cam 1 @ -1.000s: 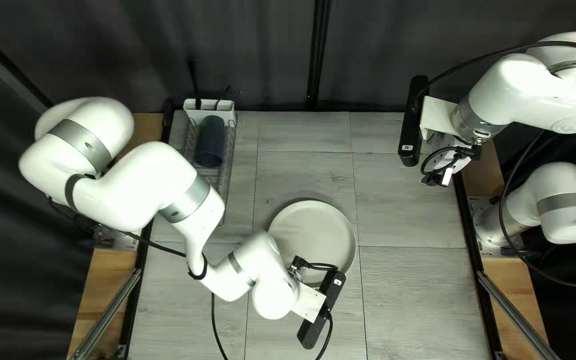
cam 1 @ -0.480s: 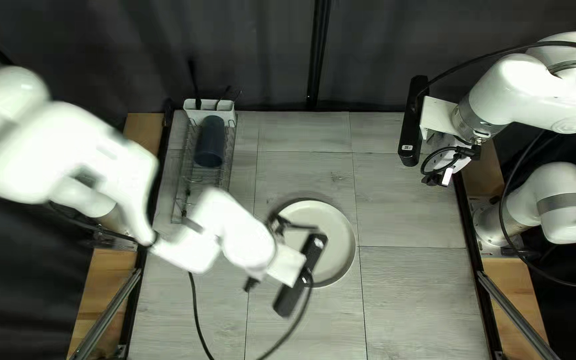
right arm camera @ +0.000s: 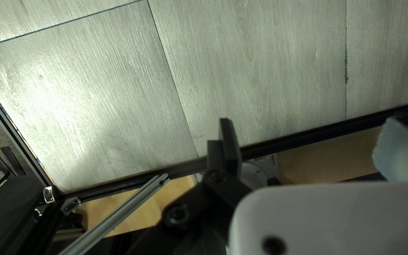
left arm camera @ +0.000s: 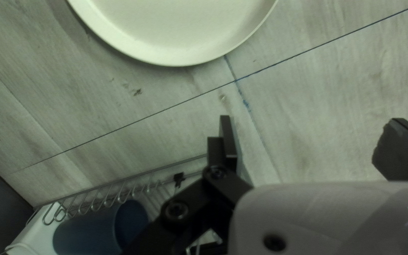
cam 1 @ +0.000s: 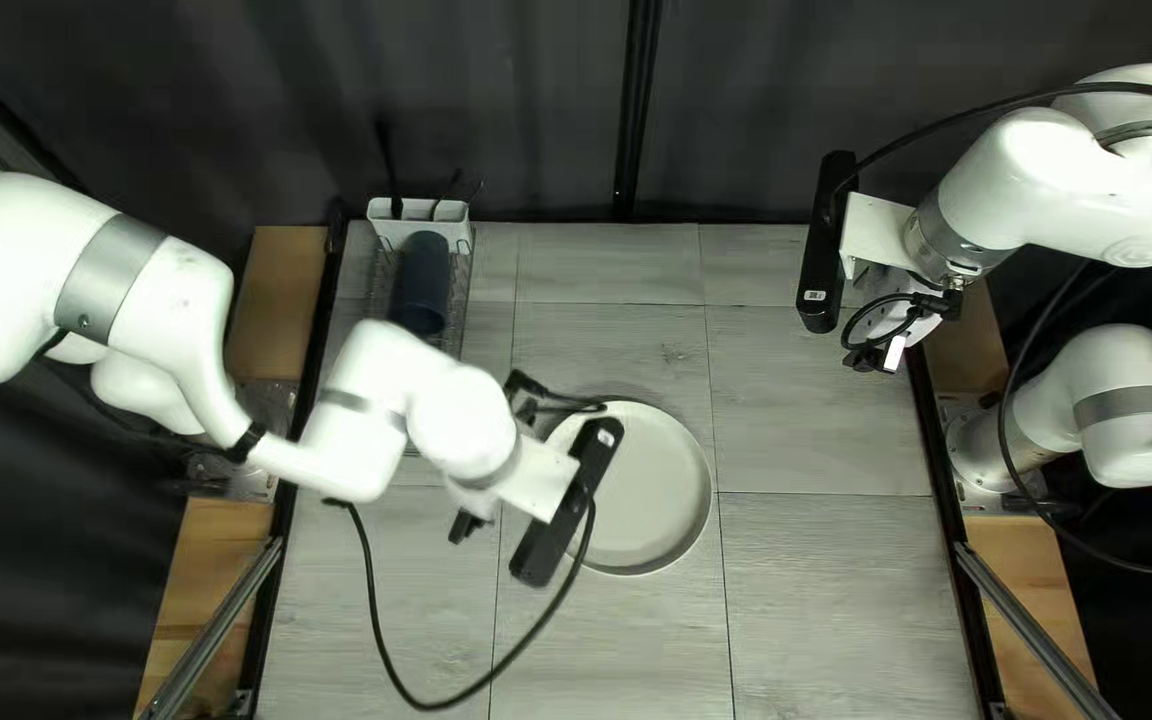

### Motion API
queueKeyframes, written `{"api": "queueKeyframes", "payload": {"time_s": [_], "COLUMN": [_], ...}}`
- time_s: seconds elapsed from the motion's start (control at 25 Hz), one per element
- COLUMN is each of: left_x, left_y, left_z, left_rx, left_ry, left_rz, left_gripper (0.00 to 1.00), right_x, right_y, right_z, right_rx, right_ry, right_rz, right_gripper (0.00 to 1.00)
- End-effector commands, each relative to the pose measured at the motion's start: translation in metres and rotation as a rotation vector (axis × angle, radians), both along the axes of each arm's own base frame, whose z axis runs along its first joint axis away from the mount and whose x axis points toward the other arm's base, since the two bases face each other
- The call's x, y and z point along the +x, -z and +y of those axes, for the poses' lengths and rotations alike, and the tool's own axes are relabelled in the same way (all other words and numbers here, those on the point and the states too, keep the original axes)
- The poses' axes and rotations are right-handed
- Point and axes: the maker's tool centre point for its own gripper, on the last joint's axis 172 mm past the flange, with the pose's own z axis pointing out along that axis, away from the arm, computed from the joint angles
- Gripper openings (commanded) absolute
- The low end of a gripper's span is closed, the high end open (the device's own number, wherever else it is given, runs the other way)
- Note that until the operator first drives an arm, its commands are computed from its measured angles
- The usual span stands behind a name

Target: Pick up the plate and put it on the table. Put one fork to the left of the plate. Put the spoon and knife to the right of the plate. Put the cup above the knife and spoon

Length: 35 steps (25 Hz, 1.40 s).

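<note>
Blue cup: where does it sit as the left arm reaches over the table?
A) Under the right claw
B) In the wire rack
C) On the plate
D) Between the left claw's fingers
B: the blue cup lies on its side in the wire rack, apart from the plate.

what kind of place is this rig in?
Probably a robotics lab or test cell: the left arm and right arm flank one table, a dark curtain hangs behind it, and a plate sits out.
</note>
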Motion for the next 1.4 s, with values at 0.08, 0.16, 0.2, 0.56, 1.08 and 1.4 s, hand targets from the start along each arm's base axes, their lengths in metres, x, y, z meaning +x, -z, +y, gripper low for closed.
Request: {"api": "queueKeyframes", "payload": {"time_s": [0.08, 0.16, 0.2, 0.56, 1.08, 1.4], "left_x": [-0.042, -0.059, -0.066, -0.068, -0.103, -0.127], "left_y": [-0.017, -0.018, -0.017, -0.017, -0.018, 0.007], "left_z": [0.071, 0.098, 0.113, 0.115, 0.172, 0.182], "left_rx": [0.033, 0.044, 0.047, 0.048, -0.031, -0.150], "left_ry": [-0.028, -0.037, -0.043, -0.045, 0.221, 0.639], "left_rz": [0.017, 0.013, 0.004, 0.002, 0.229, 0.257], "left_gripper": [1.00, 1.00, 1.00, 1.00, 1.00, 1.00], "right_x": [0.000, 0.000, 0.000, 0.000, 0.000, 0.000], "right_y": [0.000, 0.000, 0.000, 0.000, 0.000, 0.000], "right_z": [0.000, 0.000, 0.000, 0.000, 0.000, 0.000], "right_rx": [0.000, 0.000, 0.000, 0.000, 0.000, 0.000], "right_ry": [0.000, 0.000, 0.000, 0.000, 0.000, 0.000], "right_rz": [0.000, 0.000, 0.000, 0.000, 0.000, 0.000], "right_gripper": [1.00, 1.00, 1.00, 1.00, 1.00, 1.00]}}
